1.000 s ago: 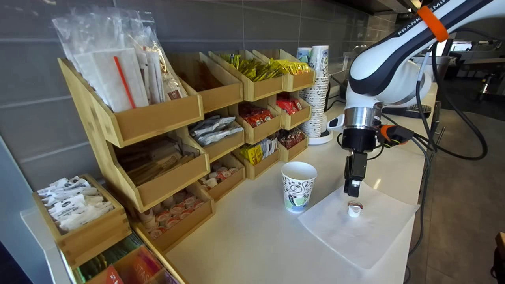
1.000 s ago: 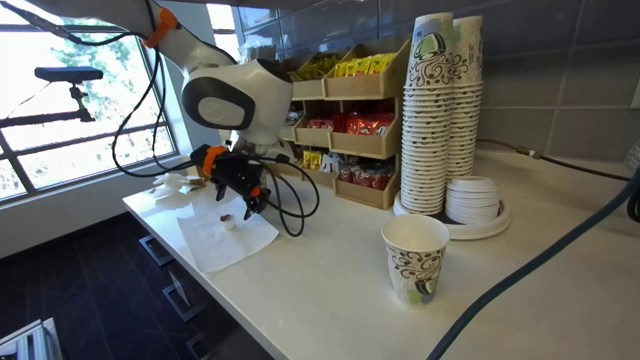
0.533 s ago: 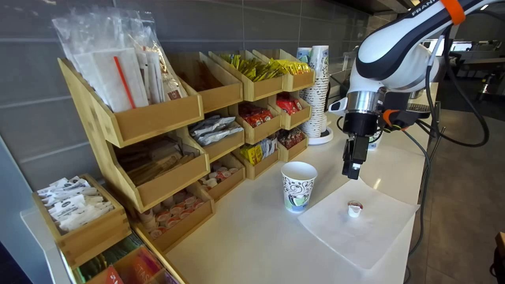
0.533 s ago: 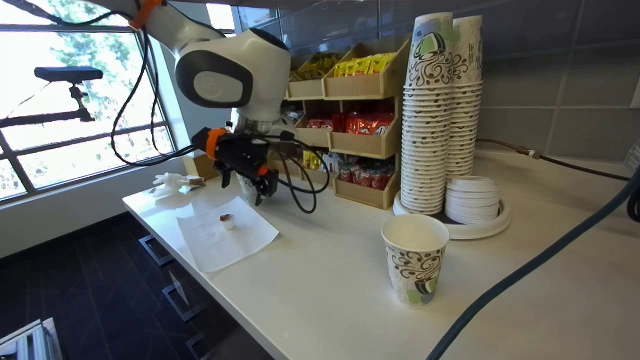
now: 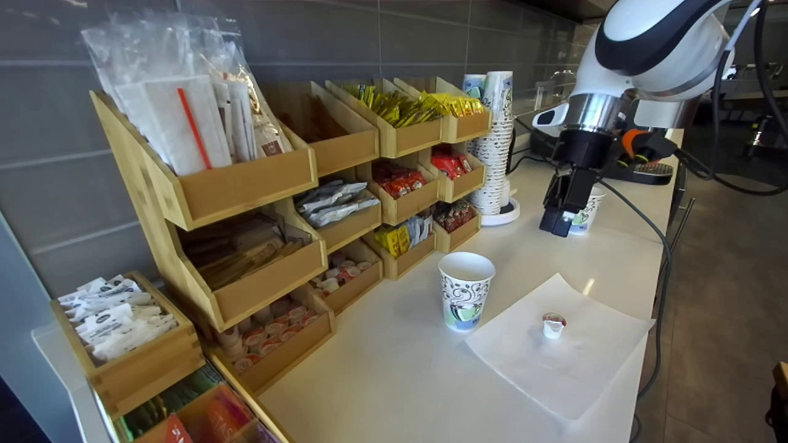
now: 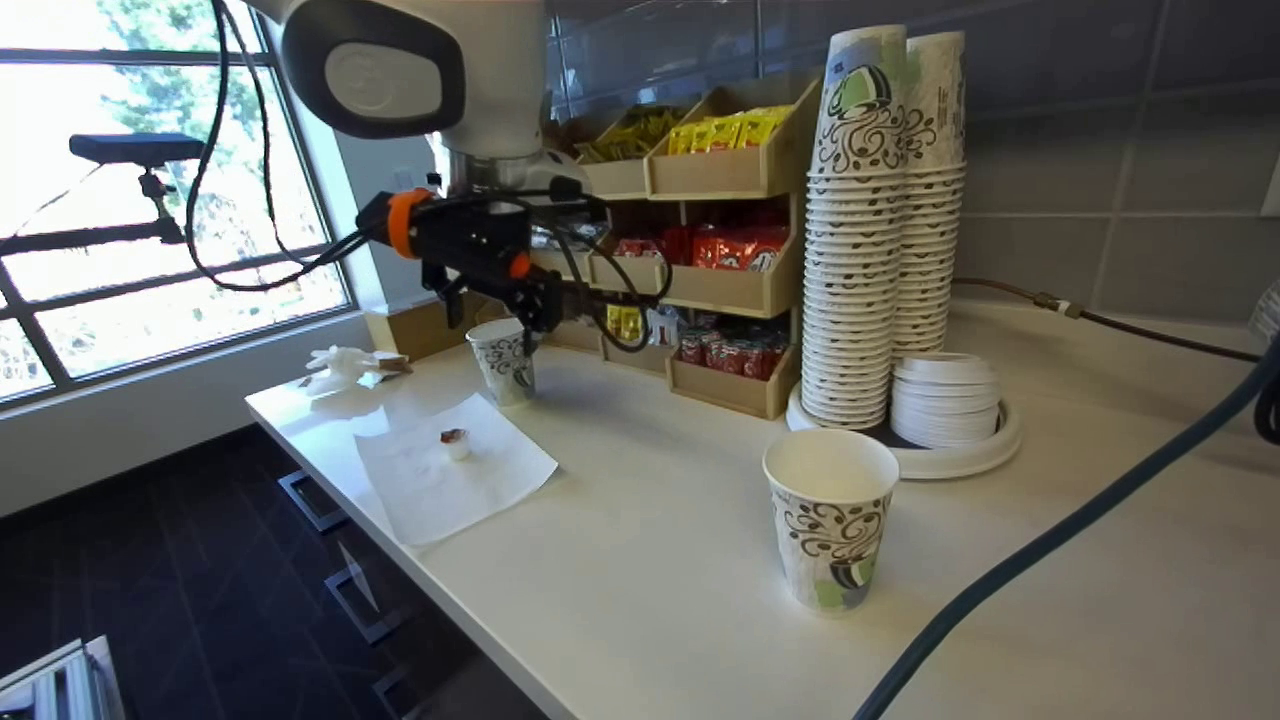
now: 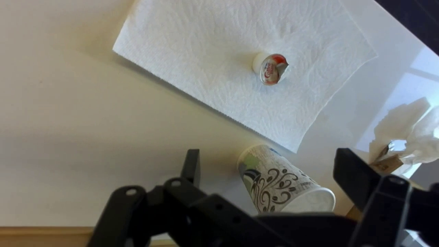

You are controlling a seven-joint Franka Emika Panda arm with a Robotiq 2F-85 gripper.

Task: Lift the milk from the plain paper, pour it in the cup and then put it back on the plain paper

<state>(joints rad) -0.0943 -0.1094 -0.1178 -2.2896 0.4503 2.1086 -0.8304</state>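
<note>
The milk (image 5: 553, 326) is a tiny white creamer pot with a red-and-white lid partly peeled back in the wrist view (image 7: 271, 68). It stands on the plain paper (image 5: 572, 381), a white sheet on the counter. It also shows in an exterior view (image 6: 456, 446). A patterned paper cup (image 5: 466, 292) stands upright just beside the paper; in the wrist view this cup (image 7: 274, 181) appears between the fingers, below them. A second, similar cup (image 6: 832, 520) stands farther along the counter. My gripper (image 7: 268, 152) is open and empty, raised above the counter, apart from the milk.
A wooden rack (image 5: 246, 191) with packet bins lines the wall. Tall stacks of cups (image 6: 855, 290) and white lids (image 6: 945, 400) stand on a round base. A crumpled wrapper (image 6: 345, 362) lies near the window end. A thick hose (image 6: 1080, 530) crosses an exterior view.
My gripper has risen and moved away from above the paper and milk, staying empty. Cups that the arm hid before are now in sight. Milk, paper and cups have not moved.
</note>
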